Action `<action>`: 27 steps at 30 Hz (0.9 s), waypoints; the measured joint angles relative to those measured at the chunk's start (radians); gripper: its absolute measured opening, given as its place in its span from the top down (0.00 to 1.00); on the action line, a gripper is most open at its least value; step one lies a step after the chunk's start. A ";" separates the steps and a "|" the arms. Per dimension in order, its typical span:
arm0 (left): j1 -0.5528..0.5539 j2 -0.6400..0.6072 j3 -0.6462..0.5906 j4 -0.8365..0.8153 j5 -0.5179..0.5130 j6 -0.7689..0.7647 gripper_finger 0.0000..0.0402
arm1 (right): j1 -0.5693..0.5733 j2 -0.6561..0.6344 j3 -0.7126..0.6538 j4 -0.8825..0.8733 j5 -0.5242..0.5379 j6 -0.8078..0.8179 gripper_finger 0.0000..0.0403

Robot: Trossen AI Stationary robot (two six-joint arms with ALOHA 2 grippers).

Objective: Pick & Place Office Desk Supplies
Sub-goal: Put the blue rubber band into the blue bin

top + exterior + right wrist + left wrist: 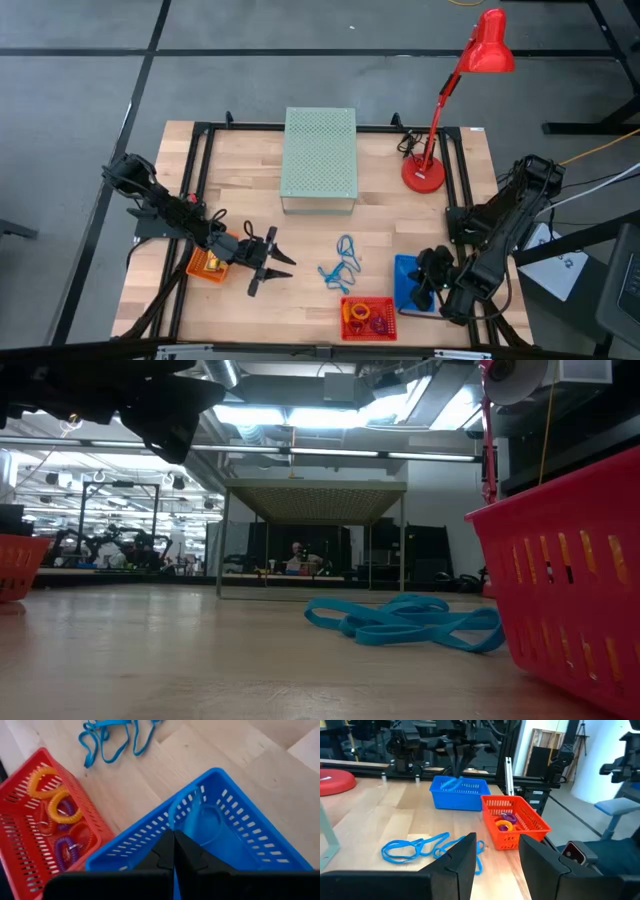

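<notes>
Thin blue loops (340, 262) lie tangled on the table's middle, also in the low view (410, 622) and left wrist view (420, 849). Orange and purple ring clips (57, 815) lie in a red basket (367, 318). Yellow pieces (211, 264) sit in an orange basket (203, 266). My left gripper (272, 262) is open, raised between the orange basket and the loops, pointing at the loops (497, 845). My right gripper (174, 851) is shut over a blue basket (413, 285), with one blue loop under it. My right gripper holds one thin blue loop (452, 783), pinched between its two shut fingers from above, pointing down. The loop hangs slack below the fingertips, and its lower part (197, 817) is inside the blue basket. The fingers hide the exact spot of the pinch.
A pale green perforated box (320, 160) stands at the table's far middle. A red desk lamp (425, 172) has its base at the far right. A black frame rail (200, 170) runs around the table. Bare wood lies between the box and the loops.
</notes>
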 joint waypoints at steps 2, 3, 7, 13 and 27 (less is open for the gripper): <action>0.000 0.000 0.000 0.001 -0.001 -0.001 0.64 | 0.002 0.000 -0.008 0.005 0.000 0.003 1.00; 0.000 0.000 0.000 0.001 -0.003 -0.003 0.64 | 0.002 0.000 -0.010 0.016 -0.001 0.002 1.00; 0.000 0.000 0.000 0.001 -0.019 -0.005 0.64 | 0.009 0.000 -0.044 0.087 -0.016 -0.001 1.00; 0.000 0.000 0.000 0.000 -0.019 -0.006 0.64 | 0.026 0.000 -0.135 0.251 -0.045 -0.001 0.97; 0.000 0.000 0.000 0.002 -0.021 -0.021 0.64 | 0.020 0.000 0.048 0.150 0.053 -0.231 0.55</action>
